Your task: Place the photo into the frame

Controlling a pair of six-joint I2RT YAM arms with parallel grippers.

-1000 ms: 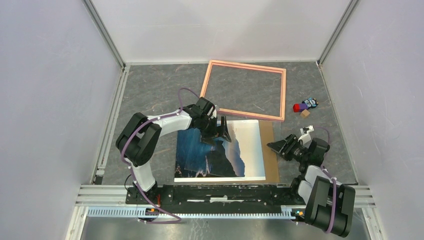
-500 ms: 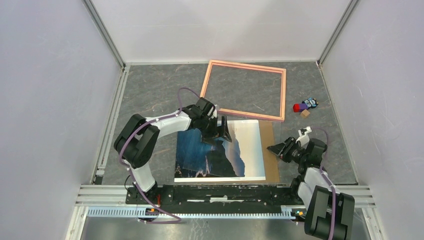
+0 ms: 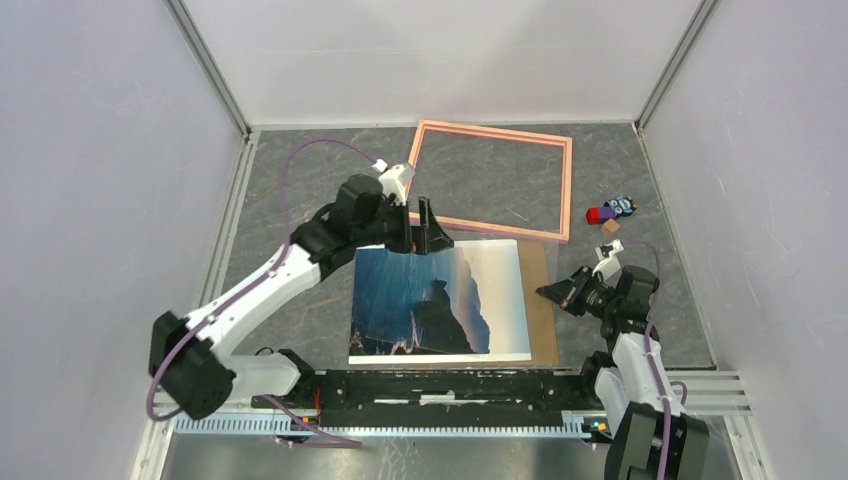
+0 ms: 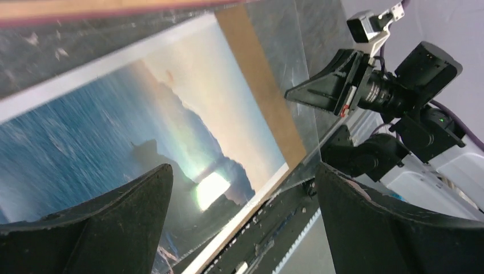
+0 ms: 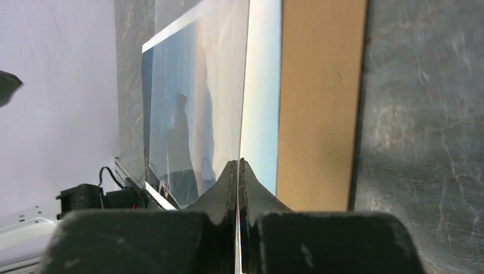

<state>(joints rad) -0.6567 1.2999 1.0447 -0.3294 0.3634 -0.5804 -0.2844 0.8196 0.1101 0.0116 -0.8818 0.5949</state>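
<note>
Right wrist view, right gripper (image 5: pixel 237 162): fingers pressed together on the edge of a thin clear sheet (image 4: pixel 282 51), which shows edge-on running out of the seam.
Left gripper (image 3: pixel 432 230): spread wide, holding nothing, hanging over the middle of the photo's far edge.
Right arm (image 3: pixel 640 350): rises from the near-right base, wrist bent, gripper low and pointing left.
Left arm (image 3: pixel 270 285): stretched diagonally from the near-left base toward the middle.
Large sea-and-cliffs print with white border (photo) (image 3: pixel 440 300): flat, picture up, on a plain brown board (image 3: pixel 540 335) between the arms, under the clear sheet.
Thin pink rectangular frame (image 3: pixel 490 132): flat, skewed, just beyond the photo's far edge; table shows through it.
Small coloured blocks (image 3: pixel 608 213): right of the frame.
Table (image 3: pixel 300 170): grey marbled top.
Room: plain white walls (image 3: pixel 440 60) on three sides, metal corner posts.
</note>
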